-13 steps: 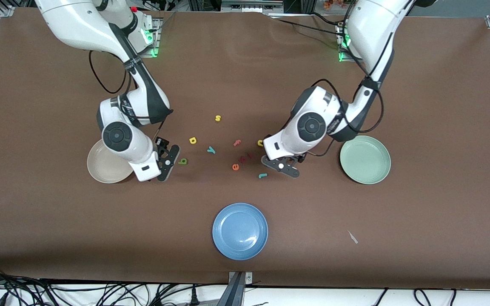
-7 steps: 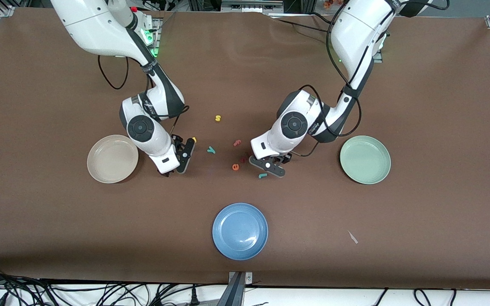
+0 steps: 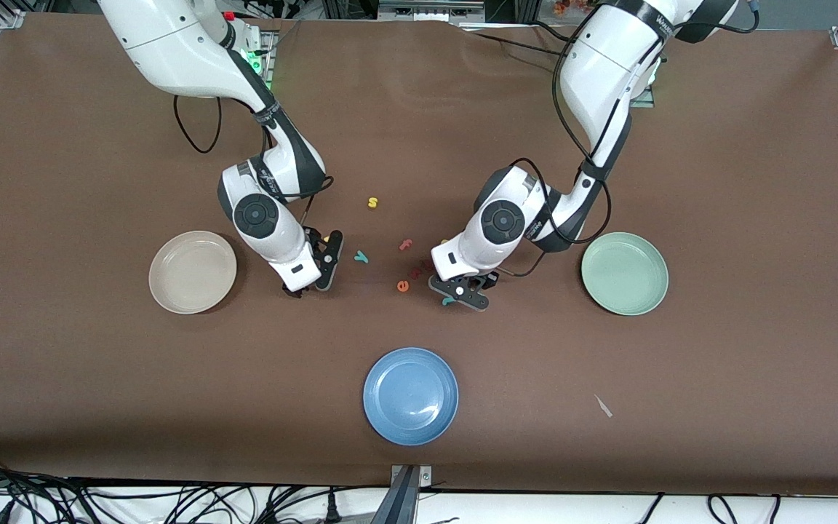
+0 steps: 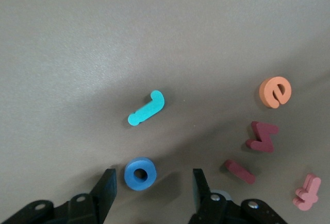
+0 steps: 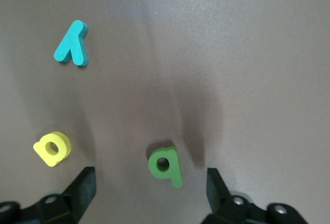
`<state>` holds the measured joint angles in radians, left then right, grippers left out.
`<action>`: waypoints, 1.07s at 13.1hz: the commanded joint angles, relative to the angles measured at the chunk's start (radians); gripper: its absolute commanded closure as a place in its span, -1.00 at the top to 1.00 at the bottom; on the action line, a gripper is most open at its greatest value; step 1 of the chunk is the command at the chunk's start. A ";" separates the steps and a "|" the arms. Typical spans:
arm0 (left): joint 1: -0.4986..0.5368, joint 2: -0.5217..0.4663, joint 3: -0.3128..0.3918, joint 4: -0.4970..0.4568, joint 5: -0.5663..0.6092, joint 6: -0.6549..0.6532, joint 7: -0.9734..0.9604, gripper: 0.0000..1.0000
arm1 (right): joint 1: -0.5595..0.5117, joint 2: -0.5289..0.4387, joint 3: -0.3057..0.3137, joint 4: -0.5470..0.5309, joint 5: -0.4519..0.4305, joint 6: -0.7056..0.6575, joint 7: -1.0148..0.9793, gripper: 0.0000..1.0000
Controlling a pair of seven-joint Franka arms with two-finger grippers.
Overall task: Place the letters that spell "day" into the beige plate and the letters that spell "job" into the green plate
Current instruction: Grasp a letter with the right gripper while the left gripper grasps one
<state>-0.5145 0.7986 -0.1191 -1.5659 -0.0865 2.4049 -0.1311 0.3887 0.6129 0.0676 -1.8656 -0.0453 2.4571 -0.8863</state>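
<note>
My left gripper (image 4: 153, 181) is open low over the table, and the blue "o" (image 4: 140, 173) lies flat between its fingers, untouched. The teal "j" (image 4: 147, 107) lies just past it. My right gripper (image 5: 151, 181) is open too, with the green "d" (image 5: 166, 166) lying between its fingers. The yellow "a" (image 5: 52, 148) and teal "y" (image 5: 72, 44) lie close by. The beige plate (image 3: 192, 271) sits toward the right arm's end and the green plate (image 3: 624, 273) toward the left arm's end. Each holds no letters.
An orange "e" (image 4: 275, 91), two dark red letters (image 4: 263, 136) and a pink "f" (image 4: 307, 192) lie beside the left gripper. A yellow "s" (image 3: 372, 202) lies farther from the front camera. A blue plate (image 3: 410, 395) sits near the table's front edge.
Both arms have swung in toward the letters in the middle. The right gripper left the beige plate's side for the green "d". The left gripper shifted over the blue "o".
</note>
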 commanded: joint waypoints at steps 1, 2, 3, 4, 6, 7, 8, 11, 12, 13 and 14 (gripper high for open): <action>-0.036 0.014 0.035 0.024 0.062 0.003 -0.021 0.31 | -0.007 0.018 -0.002 -0.003 -0.011 0.039 -0.059 0.75; -0.038 0.014 0.035 0.026 0.063 0.003 -0.036 0.31 | -0.007 0.021 -0.002 -0.001 -0.011 0.043 -0.069 0.70; -0.038 0.016 0.035 0.026 0.065 0.003 -0.038 0.26 | -0.007 0.022 -0.002 -0.001 -0.011 0.043 -0.078 0.61; -0.038 0.016 0.035 0.026 0.065 0.003 -0.038 0.19 | -0.007 0.025 -0.002 -0.001 -0.011 0.043 -0.089 0.54; -0.041 0.019 0.035 0.026 0.067 0.003 -0.048 0.05 | -0.008 0.025 -0.002 -0.001 -0.011 0.043 -0.091 0.38; -0.047 0.022 0.036 0.026 0.067 0.003 -0.051 0.05 | -0.007 0.025 -0.002 -0.001 -0.011 0.043 -0.091 0.30; -0.047 0.025 0.039 0.026 0.071 0.003 -0.051 -0.02 | -0.007 0.025 -0.002 0.002 -0.011 0.043 -0.092 0.21; -0.052 0.027 0.039 0.026 0.126 0.003 -0.099 -0.50 | -0.007 0.025 -0.002 0.002 -0.011 0.043 -0.091 -0.25; -0.056 0.027 0.039 0.026 0.140 0.003 -0.117 -0.71 | -0.007 0.025 -0.002 0.002 -0.011 0.043 -0.091 -0.36; -0.058 0.025 0.039 0.026 0.145 0.002 -0.122 -0.83 | -0.007 0.025 -0.002 0.002 -0.011 0.043 -0.091 -0.47; -0.056 0.024 0.039 0.026 0.146 0.000 -0.122 -0.84 | -0.007 0.025 -0.002 -0.001 -0.011 0.043 -0.091 -0.54</action>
<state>-0.5530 0.8067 -0.0920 -1.5590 0.0309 2.4092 -0.2219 0.3851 0.6333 0.0612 -1.8557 -0.0483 2.4941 -0.9607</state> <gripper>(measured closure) 0.749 0.670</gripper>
